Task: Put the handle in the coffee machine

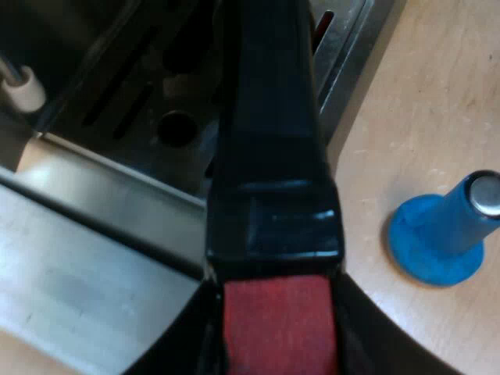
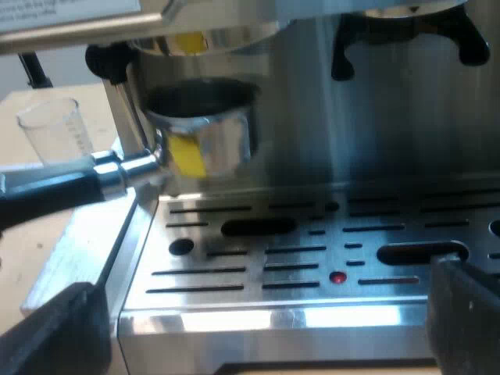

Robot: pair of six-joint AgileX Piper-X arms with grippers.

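Observation:
The metal holder's dark handle (image 1: 269, 156) with its red end (image 1: 280, 324) runs between my left gripper's (image 1: 280, 348) fingers, which are shut on it, above the machine's drip tray (image 1: 133, 117). From the right wrist view, the holder's metal basket (image 2: 207, 137) hangs over the slotted drip tray (image 2: 312, 258), a little below a round metal fitting (image 2: 195, 35) on the espresso machine's front. Its dark handle (image 2: 47, 195) sticks out sideways. My right gripper (image 2: 262, 328) stands open low at the tray's front edge, nothing between its fingers (image 2: 55, 328).
A blue tamper (image 1: 445, 234) stands on the wooden table beside the machine's base. A clear measuring glass (image 2: 51, 125) stands on the table past the handle. A dark forked part (image 2: 406, 35) hangs under the machine's front, over the tray.

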